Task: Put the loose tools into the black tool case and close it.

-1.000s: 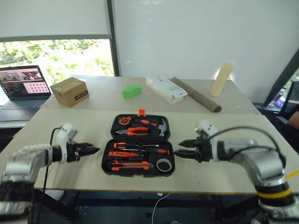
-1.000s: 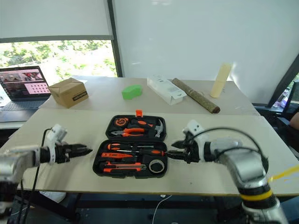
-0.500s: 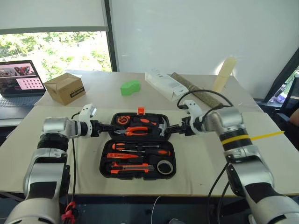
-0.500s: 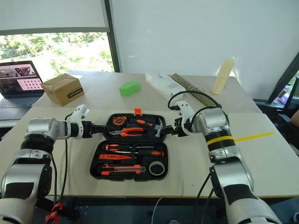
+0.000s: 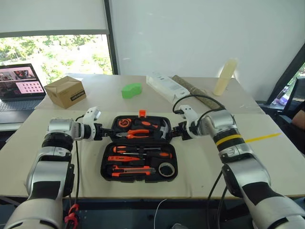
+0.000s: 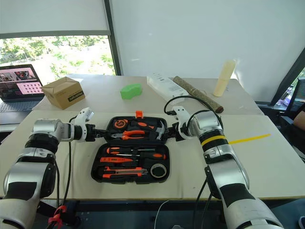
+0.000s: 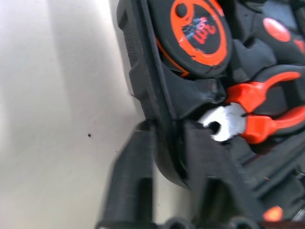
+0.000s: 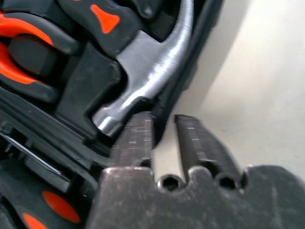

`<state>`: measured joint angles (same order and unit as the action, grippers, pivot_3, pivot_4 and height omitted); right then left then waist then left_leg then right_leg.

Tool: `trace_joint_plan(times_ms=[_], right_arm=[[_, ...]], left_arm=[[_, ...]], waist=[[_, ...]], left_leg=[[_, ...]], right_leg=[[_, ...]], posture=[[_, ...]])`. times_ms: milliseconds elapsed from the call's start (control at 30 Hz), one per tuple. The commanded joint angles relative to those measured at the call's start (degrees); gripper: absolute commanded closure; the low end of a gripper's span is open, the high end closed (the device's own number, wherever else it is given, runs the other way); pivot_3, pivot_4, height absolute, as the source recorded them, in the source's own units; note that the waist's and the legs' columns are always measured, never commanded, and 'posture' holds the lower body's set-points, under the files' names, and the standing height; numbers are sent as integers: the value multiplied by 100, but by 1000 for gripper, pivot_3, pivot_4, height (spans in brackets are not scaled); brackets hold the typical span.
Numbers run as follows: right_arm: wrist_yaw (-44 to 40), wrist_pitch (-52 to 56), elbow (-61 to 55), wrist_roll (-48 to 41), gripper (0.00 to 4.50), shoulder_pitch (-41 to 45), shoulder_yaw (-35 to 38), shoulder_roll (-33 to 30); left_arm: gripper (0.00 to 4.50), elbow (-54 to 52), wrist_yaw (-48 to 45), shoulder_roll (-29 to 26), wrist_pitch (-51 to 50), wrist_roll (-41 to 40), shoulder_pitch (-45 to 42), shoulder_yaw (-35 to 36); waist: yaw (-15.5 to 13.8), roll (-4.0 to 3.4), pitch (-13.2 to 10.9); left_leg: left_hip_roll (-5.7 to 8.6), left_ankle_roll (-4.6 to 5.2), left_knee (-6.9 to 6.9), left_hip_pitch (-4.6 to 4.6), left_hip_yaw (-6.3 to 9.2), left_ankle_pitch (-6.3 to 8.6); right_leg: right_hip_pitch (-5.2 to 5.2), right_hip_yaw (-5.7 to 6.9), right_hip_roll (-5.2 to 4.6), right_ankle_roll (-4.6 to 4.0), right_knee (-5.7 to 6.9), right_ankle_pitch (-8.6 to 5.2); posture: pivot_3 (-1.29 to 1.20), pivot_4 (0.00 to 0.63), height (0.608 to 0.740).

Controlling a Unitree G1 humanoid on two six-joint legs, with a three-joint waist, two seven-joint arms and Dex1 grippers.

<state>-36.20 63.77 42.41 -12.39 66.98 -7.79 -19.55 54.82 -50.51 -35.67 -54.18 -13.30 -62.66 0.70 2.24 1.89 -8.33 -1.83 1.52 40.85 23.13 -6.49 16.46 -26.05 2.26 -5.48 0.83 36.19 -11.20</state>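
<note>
Both head cameras look down and forward over the counter (image 5: 267, 157), sharing the open tool case (image 5: 139, 149). Each wrist camera sits right up against that case's far-half rim, left and right.

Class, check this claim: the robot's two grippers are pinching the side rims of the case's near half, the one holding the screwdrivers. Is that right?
Not quite. The left gripper and right gripper pinch the side rims of the black tool case at its far half, the one with the pliers and hammer, not the screwdriver half. The head views show it, and the wrist views confirm it.
</note>
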Motion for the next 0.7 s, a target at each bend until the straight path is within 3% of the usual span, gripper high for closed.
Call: trace_joint_plan(times_ms=[33, 167, 333, 600, 700], right_arm=[[-29, -358, -11, -36, 4500, -4, 272, -16], [-641, -1571, -1279, -308, 4500, -586, 518, -170], [-969, -3161, -2831, 1, 4500, -1692, 389, -592], [-348, -6131, -3898, 1448, 4500, -3470, 29, -1455], [115, -7378, -3971, 2033, 4500, -4222, 43, -1772]], left_arm=[[4467, -36, 64, -44, 104, 30, 47, 130], [4467, -643, -148, -23, 791, -496, 427, 825], [4467, -2171, -742, 10, 2250, -784, 1544, 1152], [4467, -3544, -408, 237, 5504, -363, 3131, 1351], [4467, -3777, -572, 99, 6859, 66, 3845, 1122]], waist=[[5, 0, 0], [16, 0, -1], [8, -3, -5], [-109, -1, -6], [-127, -1, -6]], left_leg=[[0, 1, 1, 1, 1, 0], [-5, 0, -1, 3, 13, -5], [-3, -4, -2, 25, 20, -8], [0, 7, -9, 37, 2, 1], [-2, 7, -5, 37, -8, 0]], right_leg=[[0, 0, 0, -2, 1, 2], [-6, -3, 2, -6, 2, 7], [-28, -4, 1, -6, -4, 8], [-30, 5, -7, -3, -34, 9], [-29, 5, -4, -3, -39, 9]], posture=[[0, 150, 740], [0, 150, 740], [0, 150, 740], [0, 150, 740], [0, 150, 740]])
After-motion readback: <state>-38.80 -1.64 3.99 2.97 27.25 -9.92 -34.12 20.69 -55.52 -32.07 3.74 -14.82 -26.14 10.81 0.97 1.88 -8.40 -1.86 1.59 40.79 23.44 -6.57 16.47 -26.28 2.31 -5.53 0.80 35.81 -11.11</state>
